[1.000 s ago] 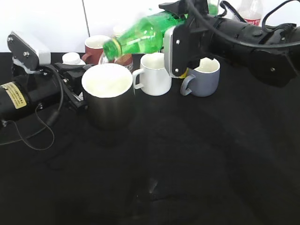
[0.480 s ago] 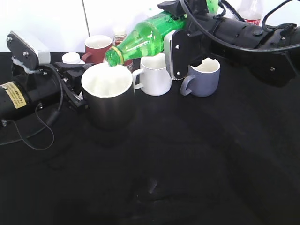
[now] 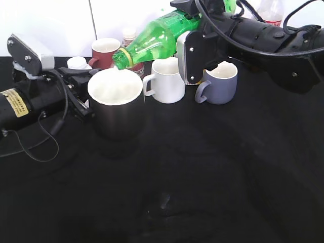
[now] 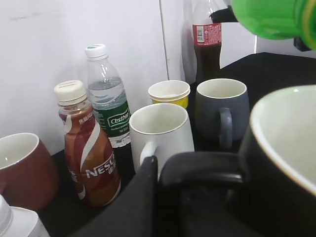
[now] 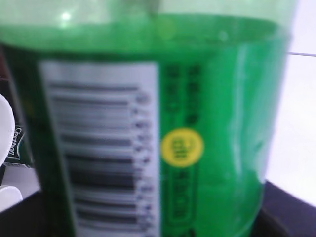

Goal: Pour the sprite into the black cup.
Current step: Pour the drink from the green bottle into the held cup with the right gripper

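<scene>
A tabletop [image 3: 202, 177] covered in a matte black cloth is seen filling the near and middle ground of the exterior view. Faint creases and a small pale mark are shown in the cloth near the front centre. At the far edge, the table is met by a plain white wall [image 3: 55, 25]. The wall is divided by a thin dark vertical seam [image 3: 92, 23] left of centre, and the same seam [image 4: 163, 44] is seen in the left wrist view. Even, soft light is cast over the scene, and weak reflections are picked up on the dark cloth.
</scene>
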Robot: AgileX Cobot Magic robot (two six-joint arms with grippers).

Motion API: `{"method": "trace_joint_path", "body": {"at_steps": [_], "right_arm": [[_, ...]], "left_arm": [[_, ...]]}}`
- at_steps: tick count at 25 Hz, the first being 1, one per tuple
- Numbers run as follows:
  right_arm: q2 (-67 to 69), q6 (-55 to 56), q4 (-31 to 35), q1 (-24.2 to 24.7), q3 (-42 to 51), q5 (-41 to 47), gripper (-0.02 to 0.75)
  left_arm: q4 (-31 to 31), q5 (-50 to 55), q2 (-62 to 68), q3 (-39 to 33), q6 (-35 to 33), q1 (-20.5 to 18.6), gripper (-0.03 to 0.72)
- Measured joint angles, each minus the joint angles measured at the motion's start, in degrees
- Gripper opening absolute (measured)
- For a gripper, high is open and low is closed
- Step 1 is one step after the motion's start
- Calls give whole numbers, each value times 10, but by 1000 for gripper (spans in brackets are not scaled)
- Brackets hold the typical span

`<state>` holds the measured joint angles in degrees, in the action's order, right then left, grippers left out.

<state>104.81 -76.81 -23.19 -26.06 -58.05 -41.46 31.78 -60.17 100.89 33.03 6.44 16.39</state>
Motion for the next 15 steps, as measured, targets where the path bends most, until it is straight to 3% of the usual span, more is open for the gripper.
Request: {"method": "trace_joint_path", "body": {"at_steps": [10,15], "right_arm": [[0,0,0,0,-1,-4,449],[0,74,0,0,-1,-5,449]], "left_arm": [[-16,4,4,0,6,0,50],[-24,-5,4,0,6,0,50]]}}
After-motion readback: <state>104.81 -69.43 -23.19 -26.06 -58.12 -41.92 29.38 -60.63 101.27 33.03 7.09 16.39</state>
